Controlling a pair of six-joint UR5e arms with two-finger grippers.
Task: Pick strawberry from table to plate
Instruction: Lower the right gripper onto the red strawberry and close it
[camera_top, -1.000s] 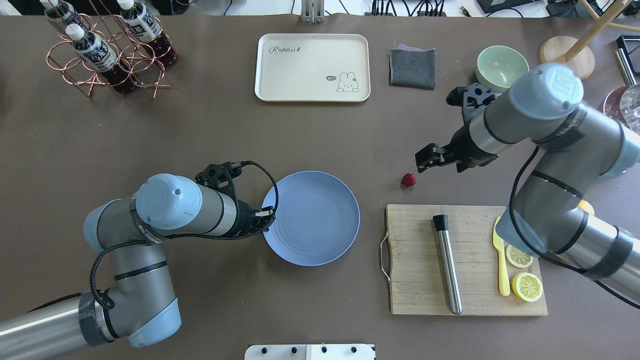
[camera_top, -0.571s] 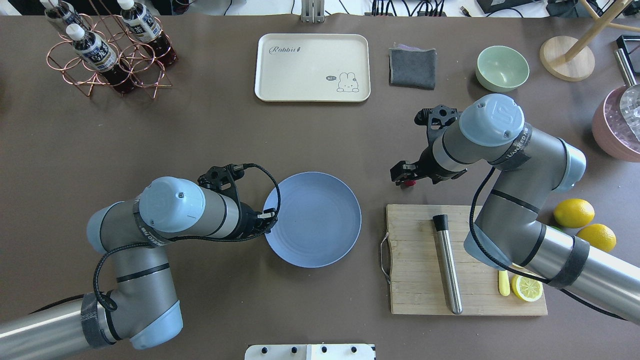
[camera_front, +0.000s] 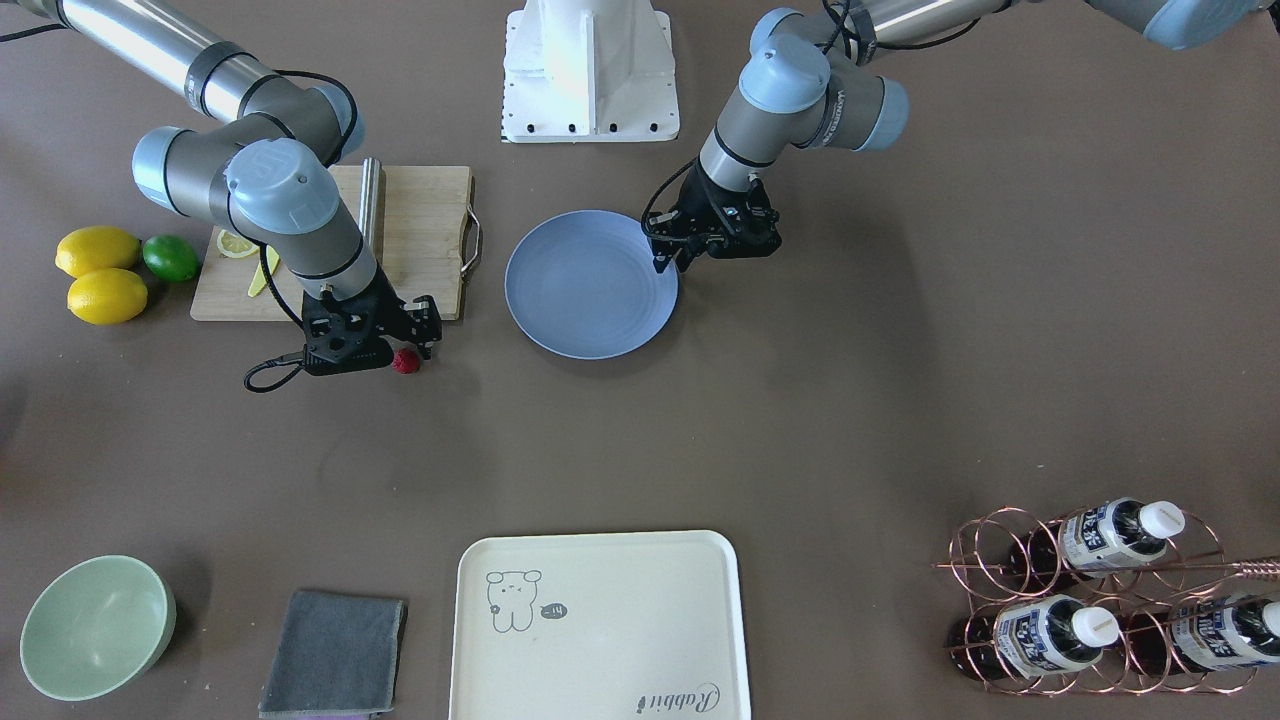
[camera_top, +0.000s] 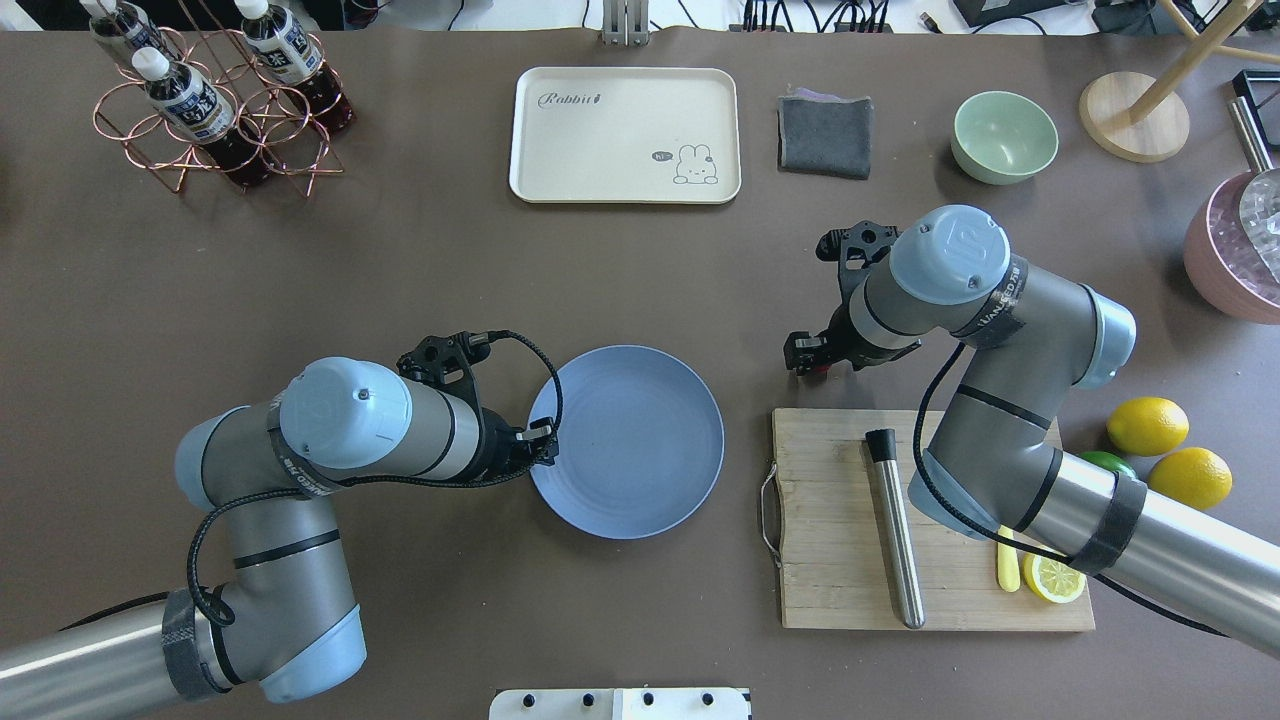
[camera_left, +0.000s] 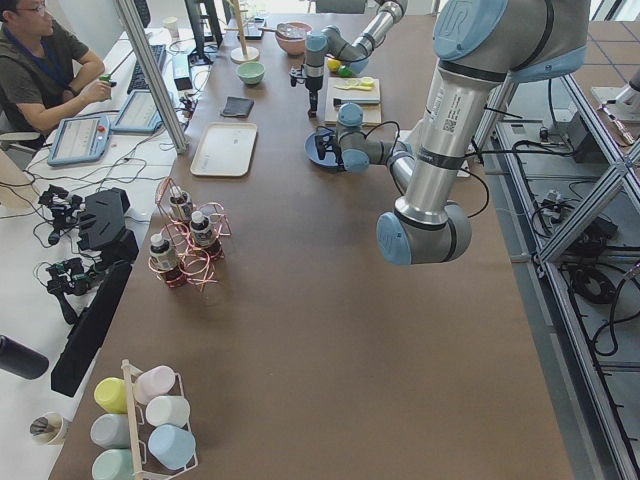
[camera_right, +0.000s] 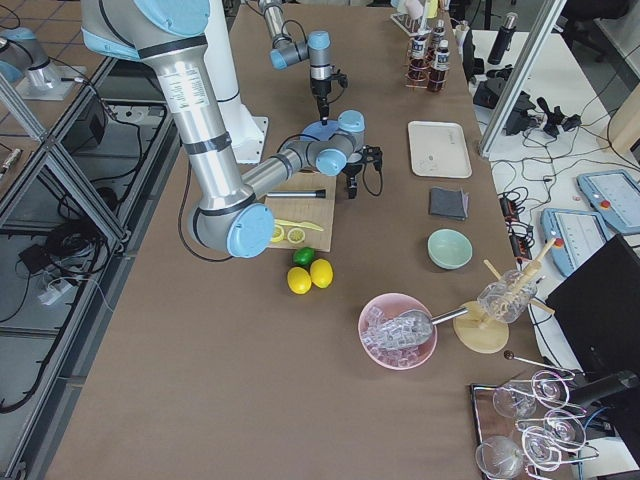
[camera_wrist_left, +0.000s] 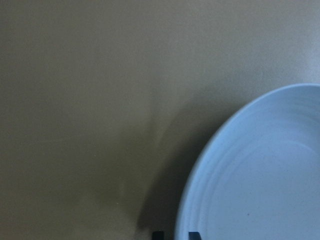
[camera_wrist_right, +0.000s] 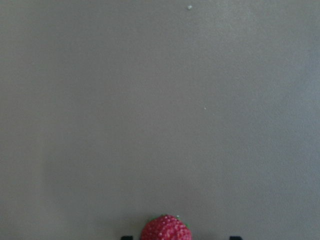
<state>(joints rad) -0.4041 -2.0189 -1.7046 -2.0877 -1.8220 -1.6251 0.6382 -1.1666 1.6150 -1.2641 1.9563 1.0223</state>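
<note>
1. Overhead exterior view: the right gripper (camera_top: 810, 358) is found lowered over the strawberry (camera_top: 822, 370). One second ago it was held off to the berry's outer side, clear of it, and the berry was fully exposed. Now only a sliver of red is seen under the gripper's body.
2. In the right wrist view the berry is seen resting on the table (camera_wrist_right: 160, 100), centred between the two fingertips (camera_wrist_right: 127, 237). The fingers are held apart, and bare table is visible on each side of the berry, so no contact is recorded.
3. The strawberry's position is unchanged over the interval; it has been neither nudged nor lifted.
4. The left gripper (camera_top: 540, 450) is stationed at the rim of the plate (camera_top: 640, 500). In the left wrist view its fingertips (camera_wrist_left: 157, 234) are seen close together with the rim between them, and it is judged to be releasing the plate. The plate has shifted slightly together with that gripper.
5. The plate lies well apart from the right gripper, on the side toward the left arm. The strawberry is not in it.
6. Assessment: the approach is judged complete and the grasp not yet made. Closure on the berry is required next, then lift and transfer to the plate.
</note>
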